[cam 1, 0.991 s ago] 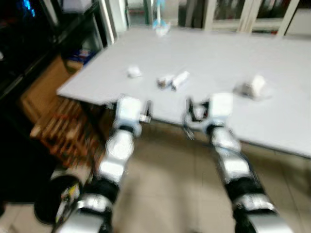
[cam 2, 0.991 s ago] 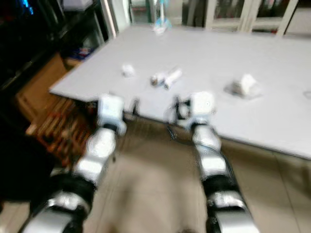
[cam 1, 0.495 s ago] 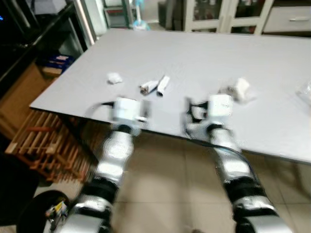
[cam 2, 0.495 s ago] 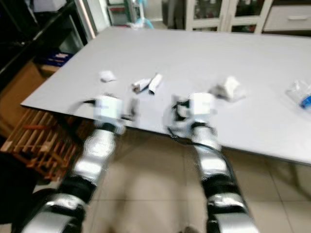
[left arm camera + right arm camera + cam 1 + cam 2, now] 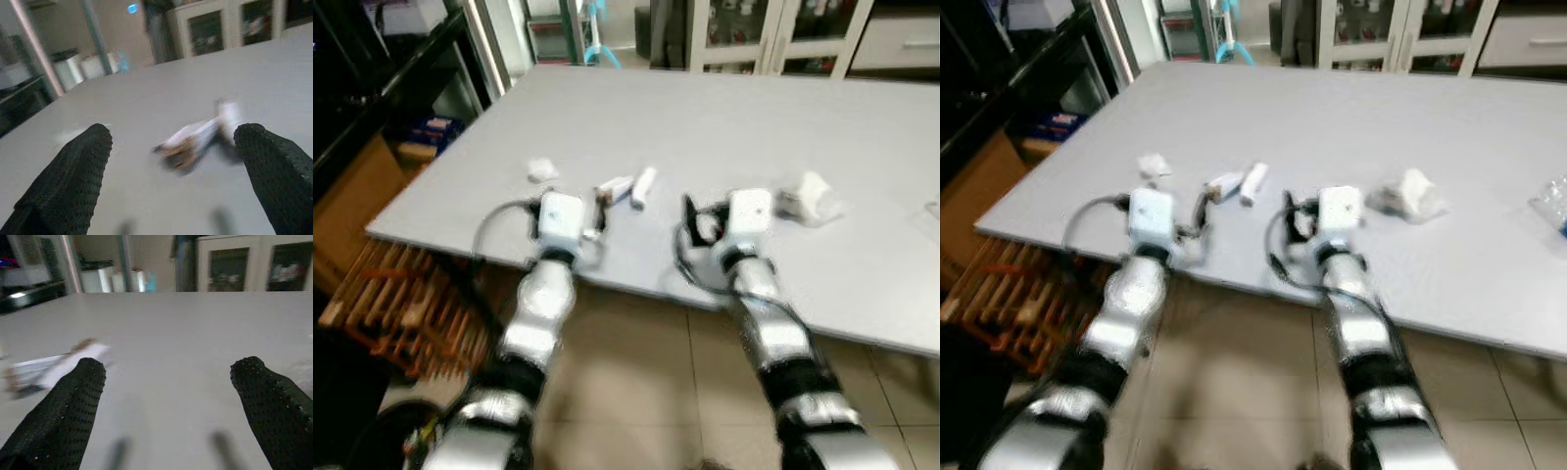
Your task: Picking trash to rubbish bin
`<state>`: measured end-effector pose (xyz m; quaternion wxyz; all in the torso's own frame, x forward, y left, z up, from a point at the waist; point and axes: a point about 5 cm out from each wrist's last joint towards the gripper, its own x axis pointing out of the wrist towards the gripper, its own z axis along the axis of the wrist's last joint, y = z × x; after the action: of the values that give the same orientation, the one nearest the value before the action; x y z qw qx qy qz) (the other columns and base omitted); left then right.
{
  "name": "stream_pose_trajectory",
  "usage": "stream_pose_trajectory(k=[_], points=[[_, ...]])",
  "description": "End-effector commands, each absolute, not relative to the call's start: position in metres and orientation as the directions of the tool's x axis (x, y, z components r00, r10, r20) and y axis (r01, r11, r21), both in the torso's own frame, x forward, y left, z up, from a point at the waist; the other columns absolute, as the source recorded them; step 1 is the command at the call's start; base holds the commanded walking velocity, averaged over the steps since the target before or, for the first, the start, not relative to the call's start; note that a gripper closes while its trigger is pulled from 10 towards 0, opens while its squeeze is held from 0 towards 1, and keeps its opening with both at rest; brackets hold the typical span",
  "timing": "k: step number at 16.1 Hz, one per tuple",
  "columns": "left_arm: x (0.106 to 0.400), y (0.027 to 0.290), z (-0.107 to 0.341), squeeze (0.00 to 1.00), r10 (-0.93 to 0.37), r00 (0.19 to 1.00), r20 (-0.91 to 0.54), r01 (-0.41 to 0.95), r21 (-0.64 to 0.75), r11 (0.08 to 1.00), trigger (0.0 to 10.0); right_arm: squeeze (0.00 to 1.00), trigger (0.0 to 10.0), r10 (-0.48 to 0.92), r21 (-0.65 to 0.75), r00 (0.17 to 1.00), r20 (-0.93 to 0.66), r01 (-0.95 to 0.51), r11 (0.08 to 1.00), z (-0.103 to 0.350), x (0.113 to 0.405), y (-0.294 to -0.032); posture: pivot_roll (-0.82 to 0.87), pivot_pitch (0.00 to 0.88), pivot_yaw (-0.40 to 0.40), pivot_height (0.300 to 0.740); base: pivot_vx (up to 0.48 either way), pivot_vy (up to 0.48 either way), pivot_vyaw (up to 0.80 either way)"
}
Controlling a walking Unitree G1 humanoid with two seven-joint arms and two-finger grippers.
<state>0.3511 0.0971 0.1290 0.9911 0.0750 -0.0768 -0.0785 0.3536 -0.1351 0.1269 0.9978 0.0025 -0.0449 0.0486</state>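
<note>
Crumpled paper trash [image 5: 812,197] and two small wrappers [image 5: 628,186] lie on the grey worktop [image 5: 734,117], just beyond the left gripper [image 5: 171,147] and right gripper [image 5: 166,377], both with jaws spread.

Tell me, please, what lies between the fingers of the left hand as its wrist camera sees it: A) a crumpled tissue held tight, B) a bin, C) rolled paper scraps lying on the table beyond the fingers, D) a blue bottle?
C: the left hand is open, with the rolled paper scraps lying on the grey table ahead of its fingers.
</note>
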Motion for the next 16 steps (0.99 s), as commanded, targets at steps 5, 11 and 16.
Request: stream_pose_trajectory(k=[5,11,16], points=[[0.3541,0.1095,0.1323,0.00,-0.145,0.978,0.148,0.119,0.174,0.978,10.0,0.00,10.0,0.119,0.013,0.987,0.107,-0.121,0.993,0.1316,0.3551,-0.1255,-0.05,0.046,0.079,0.740,0.334,0.000,0.00],[0.3537,0.1072,0.1313,0.00,-0.156,0.977,0.144,0.130,0.175,0.976,10.0,0.00,10.0,0.121,0.013,0.987,0.106,-0.123,0.992,0.1312,0.3546,-0.1250,-0.05,0.052,0.078,0.740,0.334,0.000,0.00],[0.3532,0.1071,0.1302,0.00,-0.160,0.977,0.138,0.134,0.179,0.975,10.0,0.00,10.0,0.122,0.013,0.987,0.103,-0.124,0.992,0.1309,0.3549,-0.1248,-0.05,0.059,0.078,0.740,0.335,0.000,0.00]])
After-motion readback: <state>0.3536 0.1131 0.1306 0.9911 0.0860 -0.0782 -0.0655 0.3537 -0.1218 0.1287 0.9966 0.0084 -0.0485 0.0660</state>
